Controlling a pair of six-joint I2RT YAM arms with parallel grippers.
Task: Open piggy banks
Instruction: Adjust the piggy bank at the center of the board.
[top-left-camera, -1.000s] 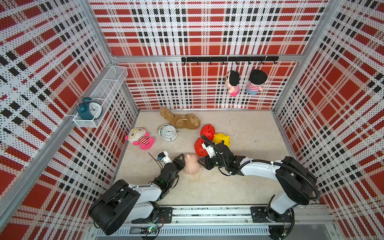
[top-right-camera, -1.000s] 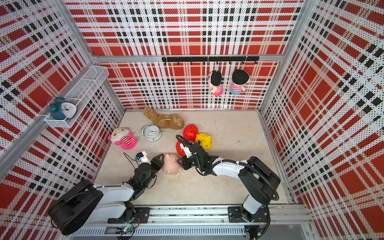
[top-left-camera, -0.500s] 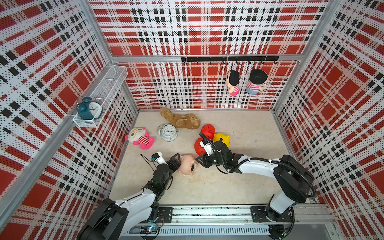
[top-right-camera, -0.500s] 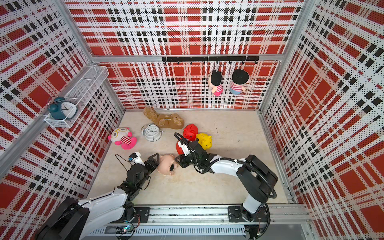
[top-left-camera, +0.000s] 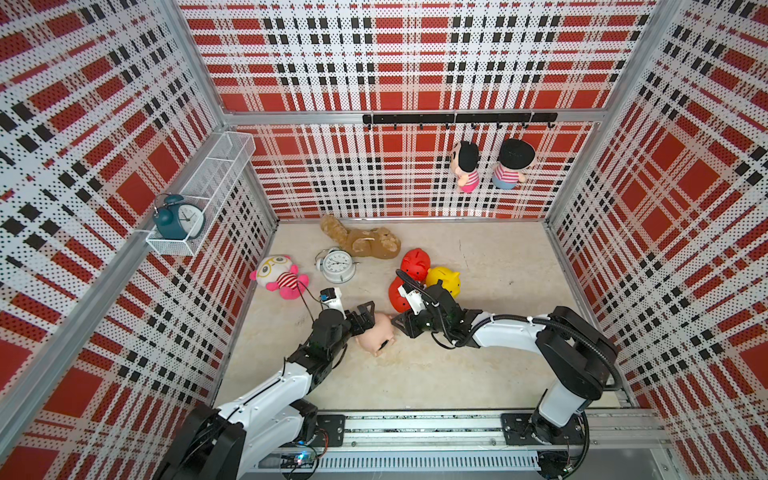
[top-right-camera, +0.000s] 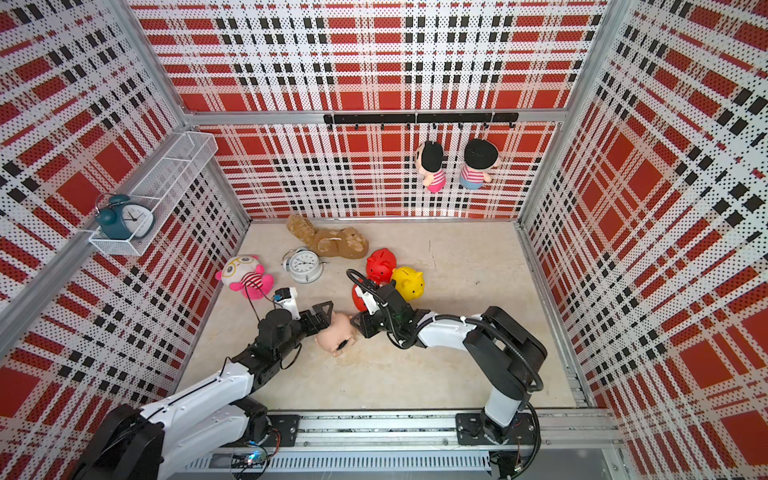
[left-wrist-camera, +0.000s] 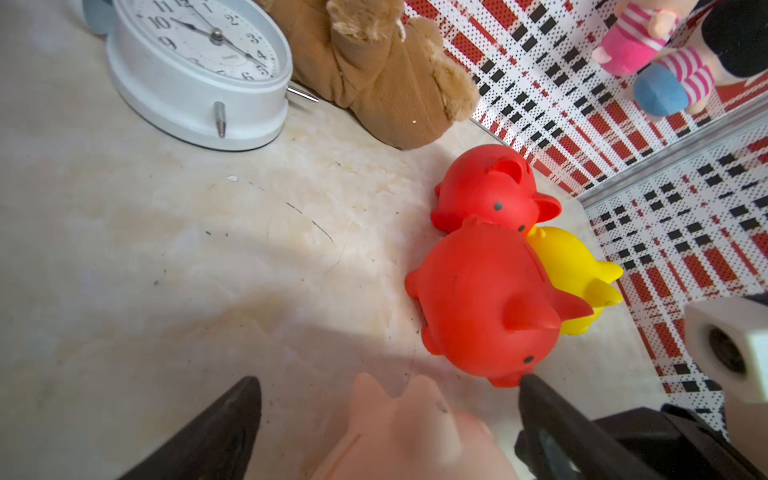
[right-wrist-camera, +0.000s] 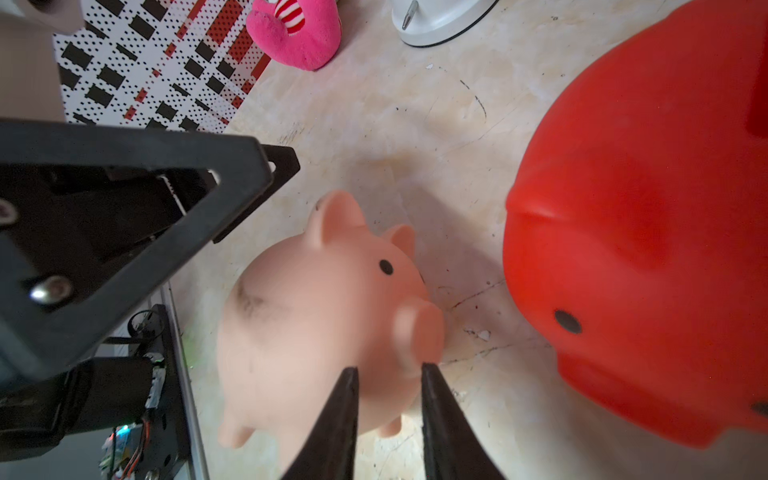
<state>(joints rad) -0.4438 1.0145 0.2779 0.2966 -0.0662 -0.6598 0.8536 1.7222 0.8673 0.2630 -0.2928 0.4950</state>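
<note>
The pale pink piggy bank (top-left-camera: 374, 334) (top-right-camera: 334, 332) lies tipped on the floor between my two arms. My left gripper (top-left-camera: 368, 320) (left-wrist-camera: 388, 384) stands open, its fingers wide on either side of the pig's back (left-wrist-camera: 407, 432). My right gripper (top-left-camera: 397, 324) (right-wrist-camera: 388, 368) meets the pig (right-wrist-camera: 311, 332) from the other side, its narrow jaws closed on the front below the snout. Behind it, two red piggy banks (top-left-camera: 417, 262) (top-left-camera: 399, 295) and a yellow one (top-left-camera: 444, 280) huddle together. The nearer red one (right-wrist-camera: 644, 228) sits close beside the right fingers.
A white alarm clock (top-left-camera: 336, 266), a brown plush bear (top-left-camera: 365, 241) and a pink plush doll (top-left-camera: 278, 278) lie at the back left. A teal clock (top-left-camera: 178, 218) sits in a wire shelf on the left wall. Two dolls (top-left-camera: 465, 166) hang on the back wall.
My left gripper is still open beside the pink pig, and the left arm has stretched out lower. The pig shifted slightly. The right gripper has hardly moved.
</note>
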